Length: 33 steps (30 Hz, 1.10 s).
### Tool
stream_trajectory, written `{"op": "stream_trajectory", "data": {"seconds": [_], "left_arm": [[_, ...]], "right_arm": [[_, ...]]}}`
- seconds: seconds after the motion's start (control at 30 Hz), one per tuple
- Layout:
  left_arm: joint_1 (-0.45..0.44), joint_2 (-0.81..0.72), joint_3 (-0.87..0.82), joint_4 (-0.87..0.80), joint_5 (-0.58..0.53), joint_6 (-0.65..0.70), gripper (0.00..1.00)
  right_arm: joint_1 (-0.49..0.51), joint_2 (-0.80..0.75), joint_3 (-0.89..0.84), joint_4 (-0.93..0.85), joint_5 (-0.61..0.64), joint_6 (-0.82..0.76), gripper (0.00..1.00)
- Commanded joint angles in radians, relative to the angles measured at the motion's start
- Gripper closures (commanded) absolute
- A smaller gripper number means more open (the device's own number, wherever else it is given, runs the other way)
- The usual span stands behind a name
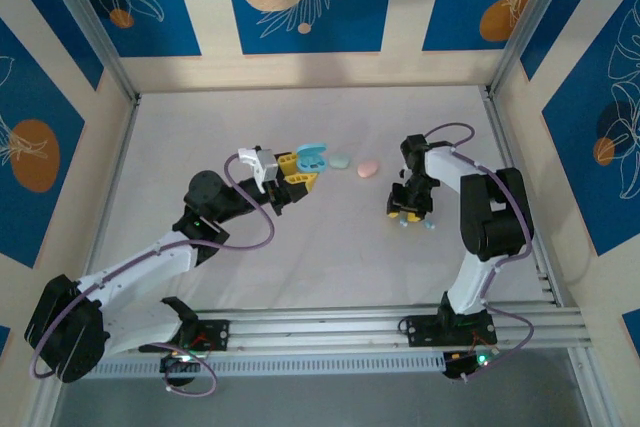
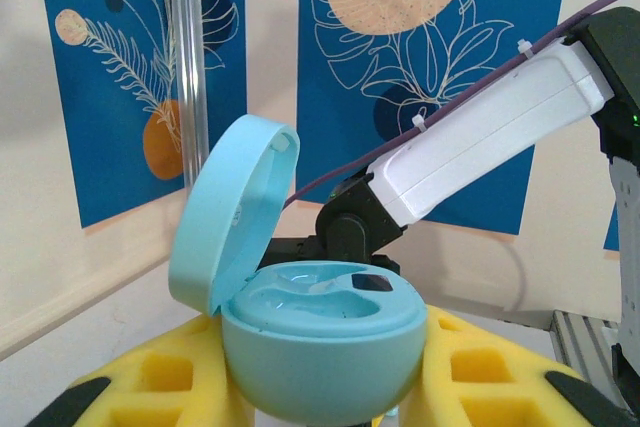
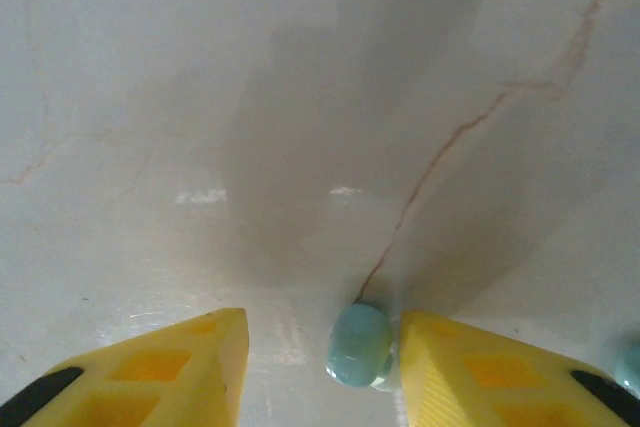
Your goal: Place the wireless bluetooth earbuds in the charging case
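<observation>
My left gripper point(image 2: 320, 392) is shut on a light blue charging case point(image 2: 320, 347), its yellow fingers point(image 2: 150, 382) pressing both sides of the base. The lid point(image 2: 228, 209) stands open, and the moulded wells inside look empty. In the top view this left gripper point(image 1: 292, 173) holds the case point(image 1: 313, 157) above the table's middle. My right gripper point(image 3: 322, 357) points down at the table, jaws open. A light blue earbud point(image 3: 358, 345) lies between them against the right finger point(image 3: 450, 367), with a gap to the left finger. A second earbud point(image 3: 630, 367) shows at the frame's right edge.
A mint case point(image 1: 340, 161) and a pink case point(image 1: 367, 168) lie shut on the white table point(image 1: 320, 247) between the two grippers. My right gripper point(image 1: 404, 213) is low over the table, with a small blue earbud point(image 1: 429, 226) just beside it. Patterned walls enclose the table.
</observation>
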Motion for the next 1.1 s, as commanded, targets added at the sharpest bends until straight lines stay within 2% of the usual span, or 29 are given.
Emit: {"op": "stream_trajectory", "data": {"seconds": [0.0, 0.07, 0.3, 0.83, 1.07], "left_arm": [[-0.013, -0.008, 0.010, 0.010, -0.010, -0.003, 0.72], [-0.013, -0.009, 0.008, 0.005, -0.010, -0.004, 0.72], [-0.013, -0.011, 0.007, -0.001, -0.010, -0.004, 0.72], [-0.013, -0.005, 0.012, -0.005, -0.009, -0.011, 0.72], [-0.013, -0.007, 0.012, -0.009, -0.011, -0.014, 0.72]], "right_arm": [[0.024, 0.026, 0.037, -0.040, 0.055, -0.020, 0.58], [0.035, 0.034, 0.042, -0.050, 0.073, -0.026, 0.63], [0.046, 0.047, 0.051, -0.058, 0.107, -0.049, 0.64], [0.049, 0.082, 0.076, -0.074, 0.100, -0.086, 0.73], [0.049, 0.092, 0.080, -0.086, 0.093, -0.092, 0.73]]}}
